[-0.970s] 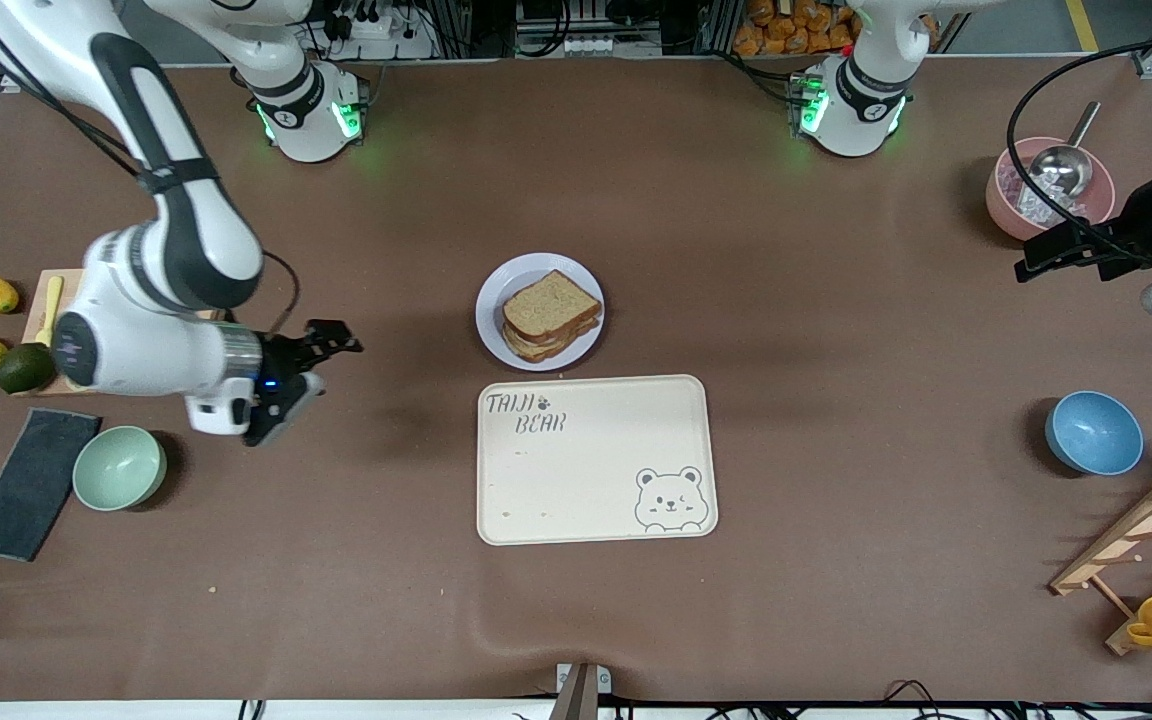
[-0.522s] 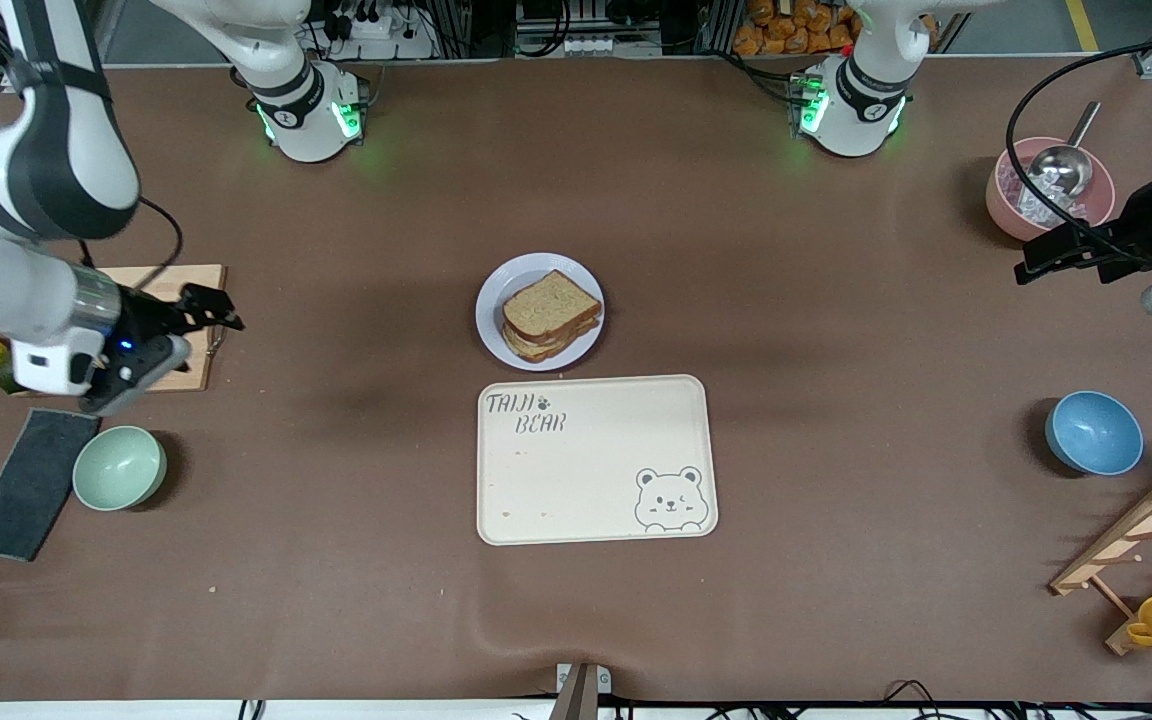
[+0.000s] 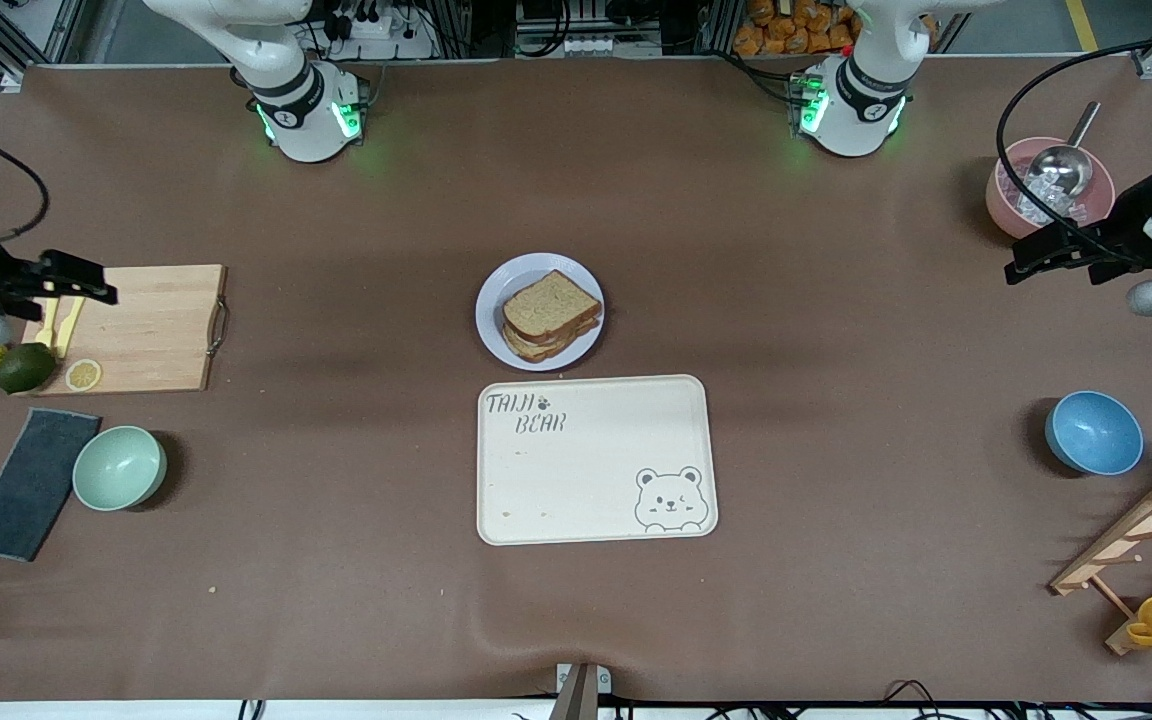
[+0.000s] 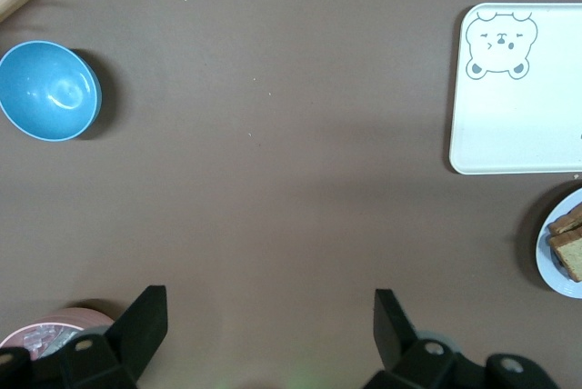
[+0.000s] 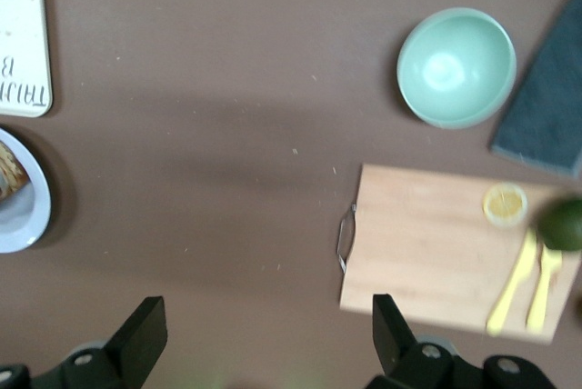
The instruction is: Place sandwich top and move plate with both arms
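Sandwich top [image 3: 551,303] sits on the plate [image 3: 489,305]; both grippers hang spread and empty at the table ends. If you lift with 2 arms unevenly, plate tilts & top slides off.

My desk holds a bear tray [image 3: 596,460], a blue bowl [image 3: 1093,432] at its three o'clock, a green bowl [image 3: 119,467] at nine.

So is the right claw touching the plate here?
Apart. The front view shows the right claw open over the cutting board, with bare table between it and the plate.
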`<state>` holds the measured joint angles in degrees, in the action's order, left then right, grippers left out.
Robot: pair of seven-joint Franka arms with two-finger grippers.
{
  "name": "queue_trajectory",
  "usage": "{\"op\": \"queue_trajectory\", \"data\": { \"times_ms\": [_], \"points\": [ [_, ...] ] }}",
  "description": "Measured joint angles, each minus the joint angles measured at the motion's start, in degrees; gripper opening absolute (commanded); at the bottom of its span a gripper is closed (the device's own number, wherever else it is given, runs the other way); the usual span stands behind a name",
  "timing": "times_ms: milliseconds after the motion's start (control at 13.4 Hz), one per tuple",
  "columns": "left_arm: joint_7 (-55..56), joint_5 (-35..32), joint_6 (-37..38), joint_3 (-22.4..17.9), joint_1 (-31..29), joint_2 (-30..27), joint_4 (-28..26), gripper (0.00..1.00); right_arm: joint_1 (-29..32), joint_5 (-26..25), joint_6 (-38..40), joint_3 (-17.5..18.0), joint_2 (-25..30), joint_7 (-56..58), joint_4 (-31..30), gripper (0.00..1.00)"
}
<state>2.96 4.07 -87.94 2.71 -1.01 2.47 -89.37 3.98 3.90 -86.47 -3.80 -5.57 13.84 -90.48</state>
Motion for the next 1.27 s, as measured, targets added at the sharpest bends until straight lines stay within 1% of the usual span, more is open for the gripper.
{"op": "queue_trajectory", "data": {
  "times_ms": [149,298,448,522,746,970,1268],
  "points": [
    [0.0,0.0,-0.06,0.0,0.0,0.0,0.0,1.0,-0.12,-0.04,3.75,-1.63,0.49,-4.05,2.86,1.0],
    [0.0,0.0,-0.24,0.0,0.0,0.0,0.0,1.0,-1.1,-0.04,6.52,-3.5,1.98,-6.45,4.23,1.0],
    [0.0,0.0,-0.32,0.0,0.0,0.0,0.0,1.0,-3.29,-0.04,7.0,-5.68,4.18,-7.53,4.34,1.0],
    [0.0,0.0,-0.36,0.0,0.0,0.0,0.0,1.0,-3.76,-0.04,6.98,-5.99,5.16,-7.76,4.34,1.0],
    [0.0,0.0,-0.82,0.0,0.0,0.0,0.0,1.0,-3.65,-0.04,6.61,-5.35,6.11,-7.98,4.34,1.0],
    [0.0,0.0,-0.86,0.0,0.0,0.09,-0.01,1.0,-0.38,-0.35,6.22,-2.17,6.11,-8.0,4.28,1.0],
    [0.0,0.0,-1.06,-0.01,-0.02,0.31,-0.01,1.0,0.73,-1.65,5.65,-1.24,6.11,-7.66,4.2,1.0]
  ]
}}
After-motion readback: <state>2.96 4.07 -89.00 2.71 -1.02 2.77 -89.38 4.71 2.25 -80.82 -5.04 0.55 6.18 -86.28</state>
